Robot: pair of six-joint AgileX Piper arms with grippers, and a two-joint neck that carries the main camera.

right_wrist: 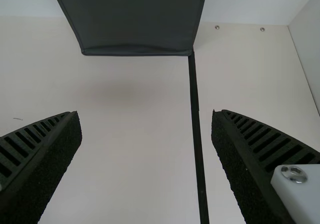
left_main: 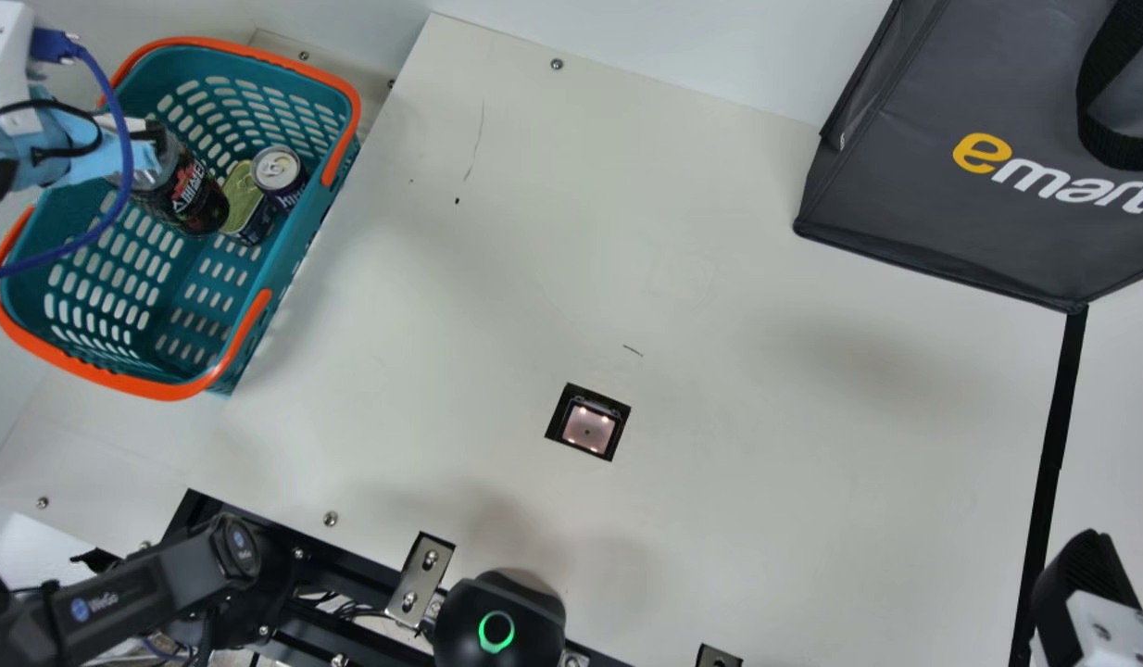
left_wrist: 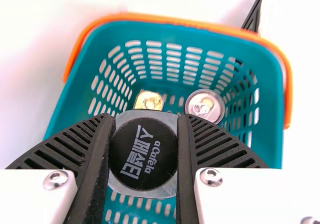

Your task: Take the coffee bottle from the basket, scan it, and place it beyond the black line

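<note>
The left gripper (left_wrist: 145, 121) has its ribbed fingers squeezed on the top of the coffee bottle (left_wrist: 143, 154), inside the teal basket (left_wrist: 70, 98) (whether the bottle's base is off the basket floor, I can't quite tell). Just beyond are a gold-topped tin (left_wrist: 149, 100) and a silver-topped drink can (left_wrist: 205, 106), so a sideways pull could topple them, and too low a lift could snag the bottle on the rim. Farther off, the scanner (left_main: 588, 428) may misread a badly turned bottle; the right gripper (right_wrist: 146, 116), fingers spread, is near the black line (right_wrist: 196, 114).
</note>
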